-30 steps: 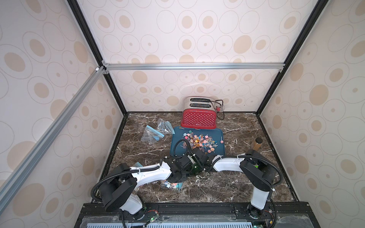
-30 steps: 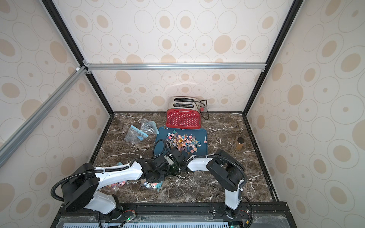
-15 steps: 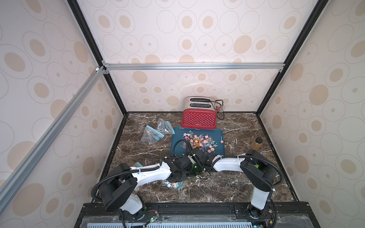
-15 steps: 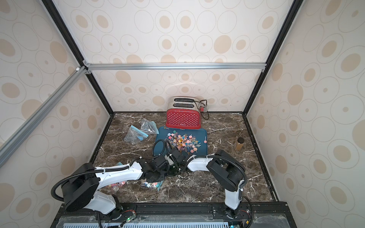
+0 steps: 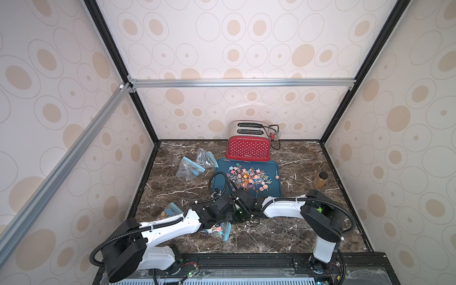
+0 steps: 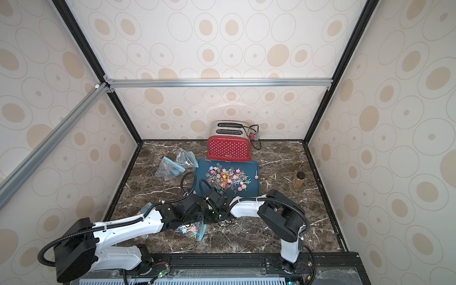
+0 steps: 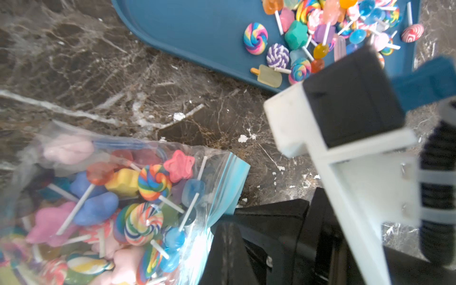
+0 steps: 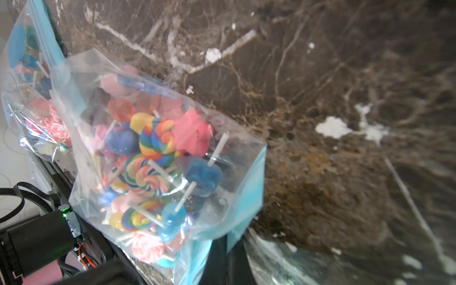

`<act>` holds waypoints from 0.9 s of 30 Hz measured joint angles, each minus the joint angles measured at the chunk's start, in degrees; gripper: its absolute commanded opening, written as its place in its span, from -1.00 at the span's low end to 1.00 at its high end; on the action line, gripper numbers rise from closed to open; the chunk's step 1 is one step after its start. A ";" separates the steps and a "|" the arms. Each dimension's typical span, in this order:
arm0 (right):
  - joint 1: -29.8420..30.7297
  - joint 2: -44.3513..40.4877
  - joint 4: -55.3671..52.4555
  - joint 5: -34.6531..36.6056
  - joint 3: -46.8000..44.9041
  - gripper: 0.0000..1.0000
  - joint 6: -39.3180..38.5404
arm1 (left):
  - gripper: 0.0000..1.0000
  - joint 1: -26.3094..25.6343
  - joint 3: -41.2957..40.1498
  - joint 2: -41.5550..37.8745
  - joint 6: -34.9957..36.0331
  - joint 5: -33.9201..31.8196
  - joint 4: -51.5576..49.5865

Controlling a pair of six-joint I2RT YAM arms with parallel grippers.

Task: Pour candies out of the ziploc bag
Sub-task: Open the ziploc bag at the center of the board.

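On dark brown marble tabletop (image 5: 283,229), near the front edge, gripping clear ziploc bag with blue zip strip (image 5: 219,230), full of small colourful lollipops on white sticks (image 7: 153,182). Pinching this strip, as it seems, with closed left fingers (image 7: 259,222) and closed right fingers (image 8: 219,261). Having bag body on near side of fingers, dark blue plastic tray (image 5: 272,190) on far side.
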 measured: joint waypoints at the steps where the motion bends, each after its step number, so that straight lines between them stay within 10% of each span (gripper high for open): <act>1: 0.04 -0.02 0.02 0.11 0.00 -1.00 0.00 | -1.00 0.00 0.00 0.02 0.02 -0.02 -0.02; 8: 0.20 -1.86 0.66 0.46 -1.40 -1.00 -0.59 | -1.00 0.00 -0.11 -1.64 4.20 1.11 -1.57; 18: 0.17 -8.52 5.97 -1.68 -4.79 -1.00 -2.71 | -0.16 1.07 -2.05 -12.74 17.29 5.90 -4.46; 27: 0.17 -8.46 9.92 -4.79 -5.70 -1.00 -2.84 | -0.45 2.08 -4.68 -11.45 21.16 10.82 -2.05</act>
